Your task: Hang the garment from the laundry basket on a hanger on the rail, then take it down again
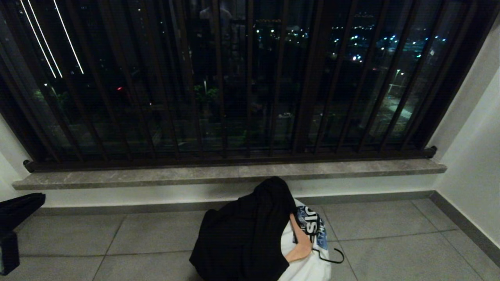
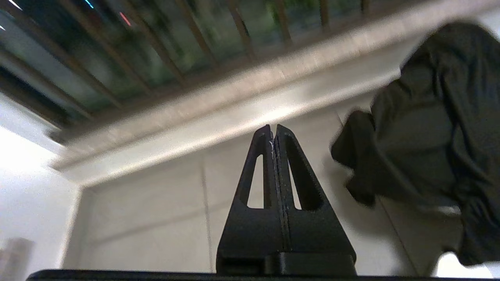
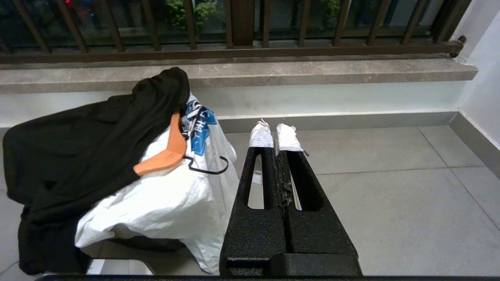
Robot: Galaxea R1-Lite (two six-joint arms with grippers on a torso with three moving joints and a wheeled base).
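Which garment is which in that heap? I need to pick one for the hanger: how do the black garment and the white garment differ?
The black garment is plain and dark; the white garment carries a blue print with lettering. The black one lies on top, draped over the heap's upper and left side, while the white one sits under it and spills out to the right. Both lie crumpled in one pile on the laundry basket, with the orange hanger between them.

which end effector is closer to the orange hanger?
Right, probably. The right end effector sits shut near the orange hanger; the left end effector, also shut, is off past the black garment.
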